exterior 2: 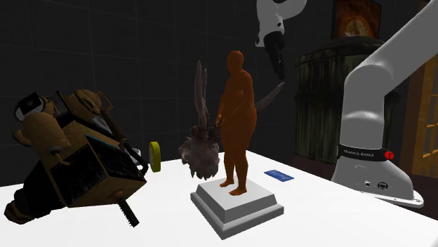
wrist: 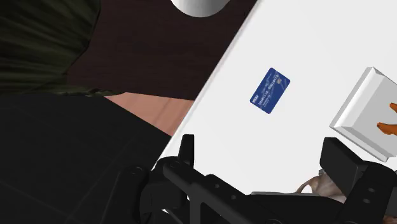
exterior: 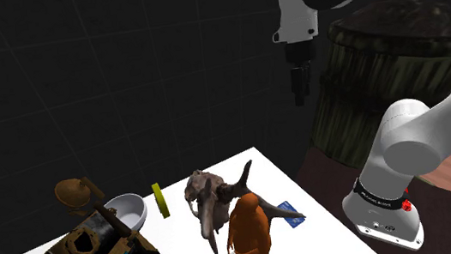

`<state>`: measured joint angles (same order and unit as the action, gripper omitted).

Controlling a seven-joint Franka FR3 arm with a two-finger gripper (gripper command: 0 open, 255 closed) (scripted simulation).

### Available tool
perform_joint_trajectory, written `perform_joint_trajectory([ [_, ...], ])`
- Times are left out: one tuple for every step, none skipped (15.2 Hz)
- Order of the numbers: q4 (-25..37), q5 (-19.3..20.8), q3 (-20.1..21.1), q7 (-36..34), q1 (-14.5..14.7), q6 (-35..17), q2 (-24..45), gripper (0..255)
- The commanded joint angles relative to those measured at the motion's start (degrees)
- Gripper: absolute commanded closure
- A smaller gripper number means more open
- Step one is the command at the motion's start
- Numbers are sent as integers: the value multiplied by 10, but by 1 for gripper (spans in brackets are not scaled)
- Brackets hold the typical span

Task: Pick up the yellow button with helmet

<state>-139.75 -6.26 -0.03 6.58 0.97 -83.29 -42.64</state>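
While the all-black two-finger gripper hangs high over the white table's edge, fingers spread wide and empty, the flat yellow disc-shaped button stands on its rim well apart from it, just beside a white bowl. The wrist view adds a blue printed card; the second exterior view shows the orange human figurine full-length.

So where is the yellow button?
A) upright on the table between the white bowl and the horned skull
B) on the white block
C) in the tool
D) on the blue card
A: the yellow button stands on edge between the white bowl and the horned skull.
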Motion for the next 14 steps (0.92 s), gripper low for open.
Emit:
perform_joint_trajectory([
  [0,0,0,0,0,0,0,0],
  [-4,-10,12,-17,3,-15,7,0],
  [-6,-21,24,-34,5,-30,16,0],
  [-8,-30,37,-51,7,-45,25,0],
  [-9,-39,49,-67,10,-61,36,0],
  [-9,-48,60,-83,12,-77,47,0],
  [-9,-56,72,-100,14,-93,59,0],
  [-7,-63,84,-116,16,-109,72,0],
  [-4,-70,96,-132,17,-125,86,0],
  [-1,-76,107,-148,19,-141,101,0],
  [3,-81,118,-164,20,-156,117,0],
  [8,-85,129,-180,21,-172,133,0],
  [14,-89,140,-196,22,-188,150,0],
  [21,-91,151,-212,22,-203,168,0],
])
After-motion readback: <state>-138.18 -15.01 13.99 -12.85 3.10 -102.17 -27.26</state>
